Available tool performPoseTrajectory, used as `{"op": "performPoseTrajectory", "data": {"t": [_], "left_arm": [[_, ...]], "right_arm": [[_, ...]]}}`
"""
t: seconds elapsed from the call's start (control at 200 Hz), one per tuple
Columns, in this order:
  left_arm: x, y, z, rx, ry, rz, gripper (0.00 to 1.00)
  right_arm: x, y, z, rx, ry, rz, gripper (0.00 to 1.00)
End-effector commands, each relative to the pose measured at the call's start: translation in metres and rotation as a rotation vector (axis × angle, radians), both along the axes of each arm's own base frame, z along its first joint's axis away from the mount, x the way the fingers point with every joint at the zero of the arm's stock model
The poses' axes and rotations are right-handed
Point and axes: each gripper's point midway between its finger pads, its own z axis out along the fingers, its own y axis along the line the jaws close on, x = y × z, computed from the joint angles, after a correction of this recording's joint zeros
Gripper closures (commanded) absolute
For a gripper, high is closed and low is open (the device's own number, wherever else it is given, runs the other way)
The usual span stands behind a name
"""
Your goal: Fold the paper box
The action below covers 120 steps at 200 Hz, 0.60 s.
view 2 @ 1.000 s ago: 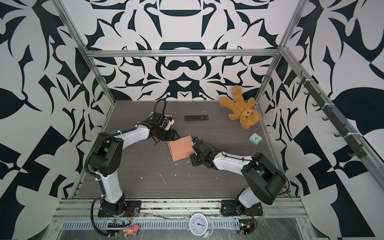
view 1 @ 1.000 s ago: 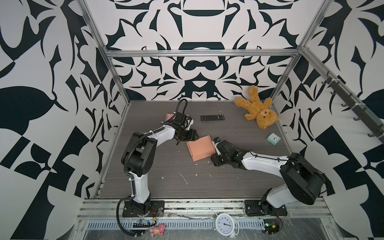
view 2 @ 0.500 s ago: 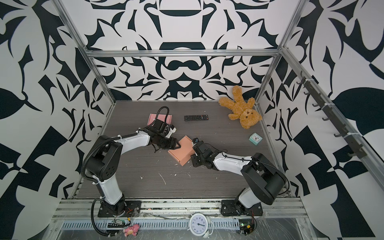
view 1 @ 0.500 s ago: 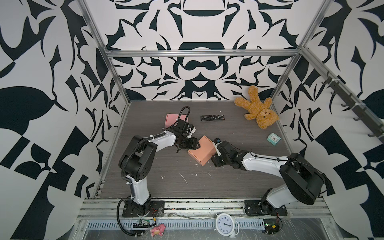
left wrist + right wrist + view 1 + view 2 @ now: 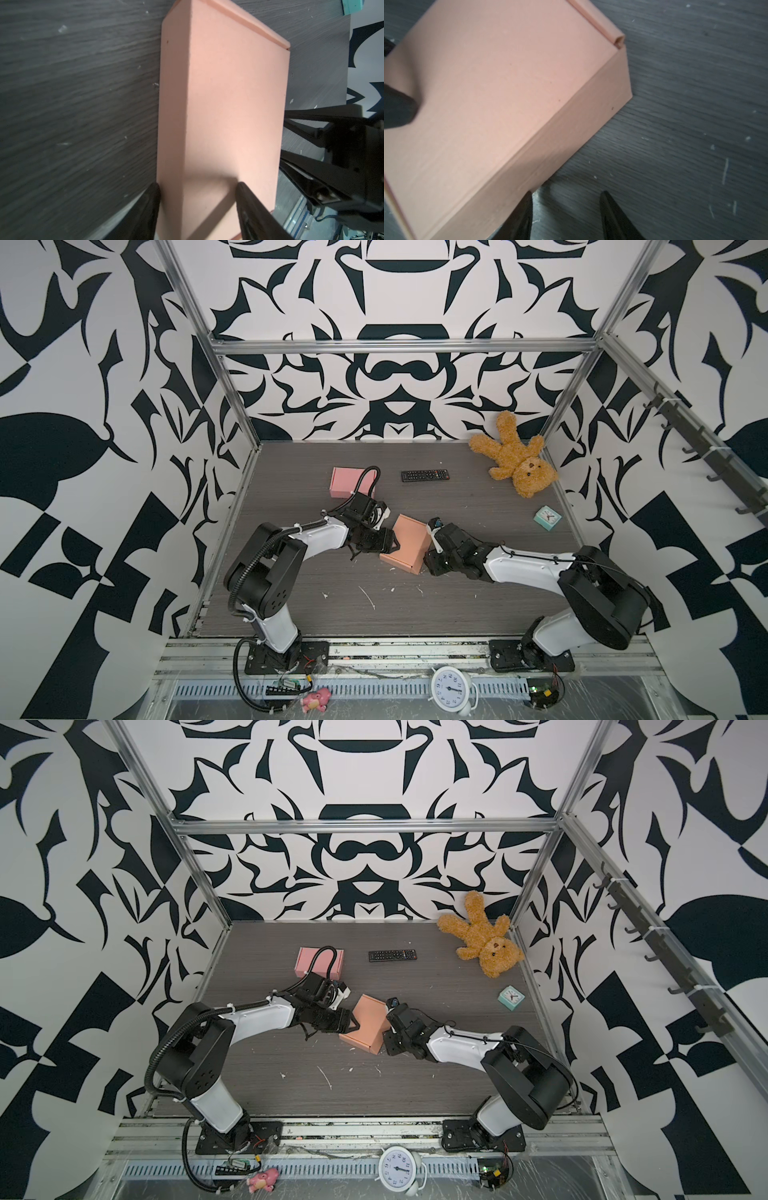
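The salmon paper box (image 5: 409, 541) rests on the dark wood-grain counter (image 5: 457, 605), between the two tools. In both top views it lies flat, with its broad face up.

The left tool is part open over one corner of the box. One finger (image 5: 145, 214) presses the narrow side wall down by the counter, and the other finger (image 5: 255, 212) lies on the broad face.

The right tool (image 5: 566, 199) is released and grasps nothing, with only bare counter showing between its fingers. One fingertip (image 5: 523, 209) is right at the foot of the box's long side wall; whether it touches is hard to tell. The other fingertip stands clear of the box. In the right wrist view, a rolled flap runs along the box edge farthest from this tool.

Behind the left tool, a pink box (image 5: 347, 481) lies flat near the back wall. A black remote control (image 5: 424, 475) lies just beside it. Well beyond the right tool, a brown teddy bear (image 5: 515, 460) sprawls in the far corner. A small teal clock (image 5: 547, 517) sits near the side wall. White scraps dot the counter nearer the arm bases.
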Motion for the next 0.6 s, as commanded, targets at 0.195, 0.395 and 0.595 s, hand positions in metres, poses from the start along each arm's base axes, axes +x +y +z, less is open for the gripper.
{"op": "performPoseTrajectory", "data": {"t": [0.195, 0.395, 0.595], "left_arm": [[-0.013, -0.011, 0.007, -0.07, 0.016, -0.018, 0.39], [-0.018, -0.019, 0.018, -0.103, 0.016, -0.033, 0.39], [-0.024, -0.023, 0.023, -0.139, 0.034, -0.034, 0.39]], "right_arm": [[0.002, 0.011, 0.002, 0.034, -0.001, 0.007, 0.47], [0.003, 0.019, 0.007, 0.049, -0.015, 0.018, 0.47], [0.004, 0.032, 0.011, 0.079, -0.022, 0.036, 0.47]]}}
